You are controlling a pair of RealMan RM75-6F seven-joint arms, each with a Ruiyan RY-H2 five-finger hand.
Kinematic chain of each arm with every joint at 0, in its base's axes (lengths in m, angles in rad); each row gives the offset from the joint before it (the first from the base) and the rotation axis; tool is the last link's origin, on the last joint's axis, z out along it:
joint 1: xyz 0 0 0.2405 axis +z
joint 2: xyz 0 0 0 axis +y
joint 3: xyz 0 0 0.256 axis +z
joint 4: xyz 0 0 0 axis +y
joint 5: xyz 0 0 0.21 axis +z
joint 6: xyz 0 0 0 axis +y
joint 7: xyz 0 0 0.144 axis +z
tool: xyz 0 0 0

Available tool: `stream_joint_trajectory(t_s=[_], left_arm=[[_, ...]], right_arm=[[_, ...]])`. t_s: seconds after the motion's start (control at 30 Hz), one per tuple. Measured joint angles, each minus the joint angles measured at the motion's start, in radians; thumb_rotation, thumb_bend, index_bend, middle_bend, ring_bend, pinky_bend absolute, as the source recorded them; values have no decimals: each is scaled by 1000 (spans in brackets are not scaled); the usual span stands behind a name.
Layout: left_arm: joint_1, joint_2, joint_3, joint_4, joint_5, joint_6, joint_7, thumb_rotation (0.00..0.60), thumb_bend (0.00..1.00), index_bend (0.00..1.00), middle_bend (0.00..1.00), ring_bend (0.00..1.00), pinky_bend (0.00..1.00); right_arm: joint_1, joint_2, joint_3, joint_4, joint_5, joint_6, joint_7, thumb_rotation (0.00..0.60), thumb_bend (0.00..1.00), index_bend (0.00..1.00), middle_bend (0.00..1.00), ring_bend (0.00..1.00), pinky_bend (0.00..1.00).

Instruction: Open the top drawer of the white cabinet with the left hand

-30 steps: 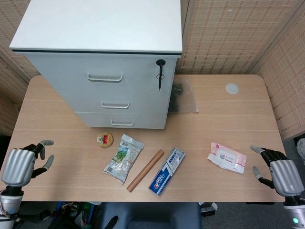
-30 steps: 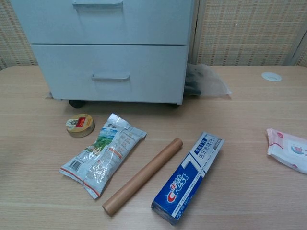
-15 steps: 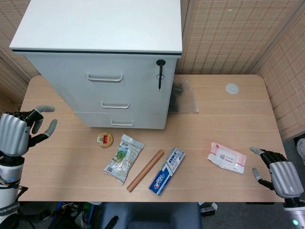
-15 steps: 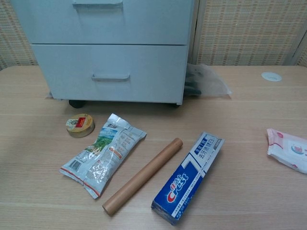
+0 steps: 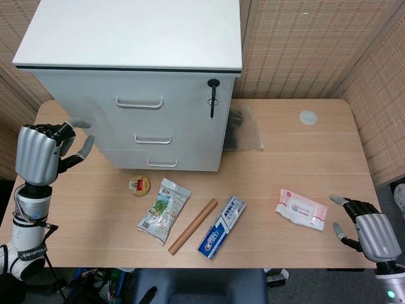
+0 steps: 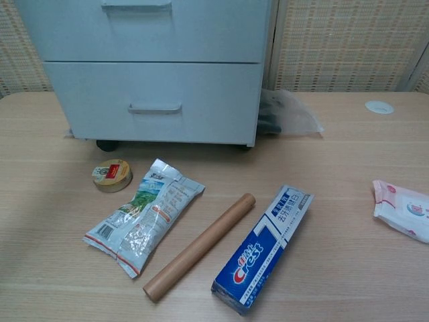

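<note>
Since the earlier frames the left robot hand (image 5: 39,154) had risen from the near left edge of the counter (image 5: 291,158) and come closer to the white cabinet (image 5: 136,38); the right robot hand (image 5: 369,228) had hardly changed place. In the head view the left robot hand was raised beside the left side of the cabinet, near the level of the middle drawer, with its back to the camera. Its fingers were apart and bent a little toward the cabinet, and it held nothing and touched nothing. The right robot hand was held above the near right corner of the counter, released, fingers spread, also with nothing in it.

The cabinet stood at the far left part of the counter. Its top drawer (image 5: 136,95) was closed, and the top drawer handle (image 5: 139,103) was well apart from the left robot hand. A black key (image 5: 213,96) hung in the lock at the right of this drawer.

In front of the cabinet lay a small round tin (image 6: 111,174), a snack packet (image 6: 145,213), a wooden rolling pin (image 6: 200,246) and a Crest toothpaste box (image 6: 265,247). A pack of wet wipes (image 6: 402,208) lay further right, near the right robot hand. A clear plastic bag (image 5: 243,128) lay against the right side of the cabinet, and a white round lid (image 5: 308,117) lay at the far right.
</note>
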Motion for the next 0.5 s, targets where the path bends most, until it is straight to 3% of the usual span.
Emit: stream_joint_trajectory(t_s=[0.5], left_arm=[[-122, -101, -36, 57, -42, -16, 101, 600, 245, 444, 989, 940, 1000]], right_arm=[[0, -4, -3, 14, 7, -7, 14, 600, 311, 228, 315, 305, 307]])
